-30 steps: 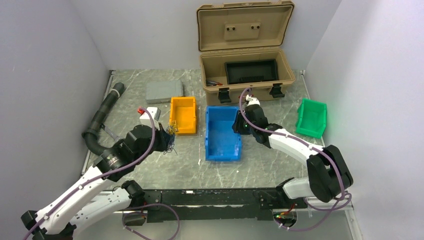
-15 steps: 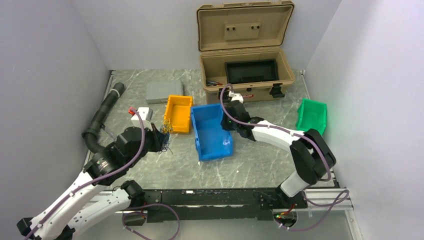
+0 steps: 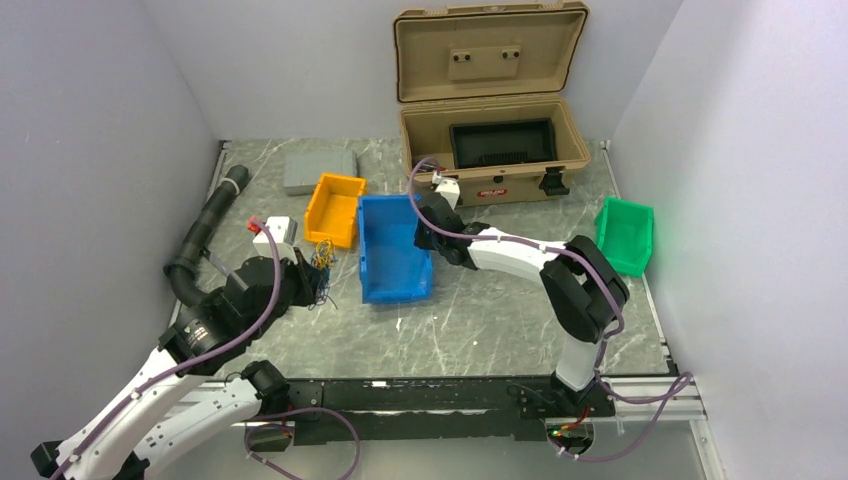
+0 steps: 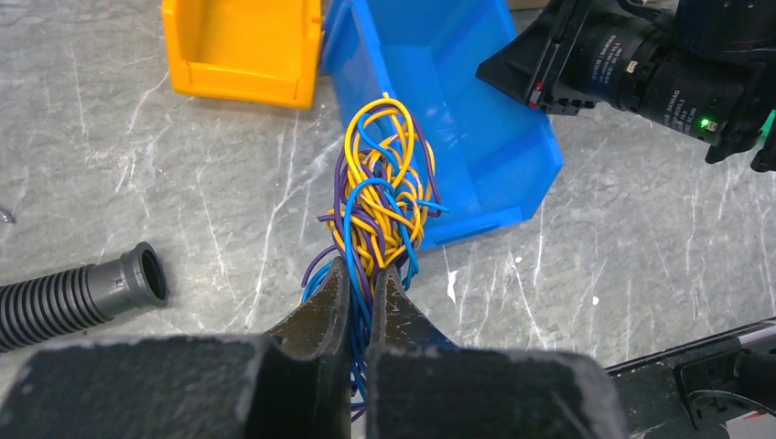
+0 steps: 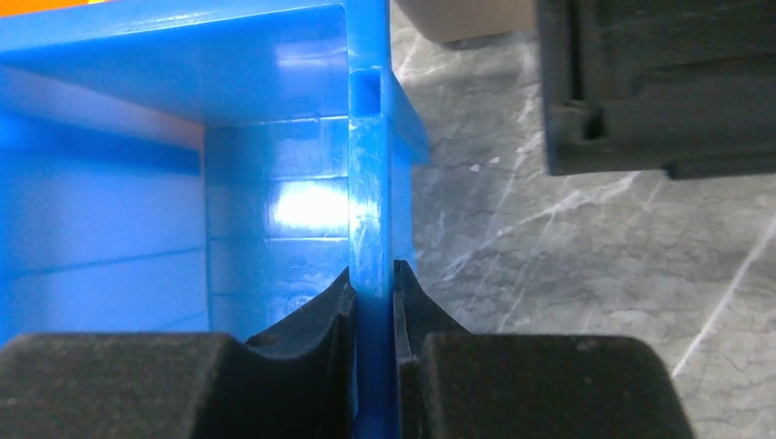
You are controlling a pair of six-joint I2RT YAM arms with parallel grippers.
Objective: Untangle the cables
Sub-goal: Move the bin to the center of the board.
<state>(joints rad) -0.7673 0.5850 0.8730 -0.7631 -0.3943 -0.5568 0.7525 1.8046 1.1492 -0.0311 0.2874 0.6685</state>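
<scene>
- Two pincers were in view, and both were clamped on something.
- My left pincer (image 4: 359,274) had its jaws drawn almost together, leaving only a sliver of gap, and a few strands of the cables (image 4: 380,187) were pinched in it.
- In the left wrist view the cables stood out beyond the fingertips as one knotted bunch of yellow, blue and purple wire. A few loose blue and purple ends trailed back beside the fingers.
- Seen from above, the bunch sat over the left part of the table (image 3: 480,320), just near of the orange bin (image 3: 334,209) and just left of the blue bin (image 3: 392,265). I could not tell whether it touched the tabletop.
- My right pincer (image 5: 373,283) was narrowed onto the blue bin's right wall, one finger inside the bin and one outside, both pressed flat against the plastic.
- That grip sat toward the far end of the wall, to the right of the cables, with the blue bin between the two pincers.
- Left of the cables, the black corrugated hose (image 3: 205,230) lay along the table's left edge, apart from them.
</scene>
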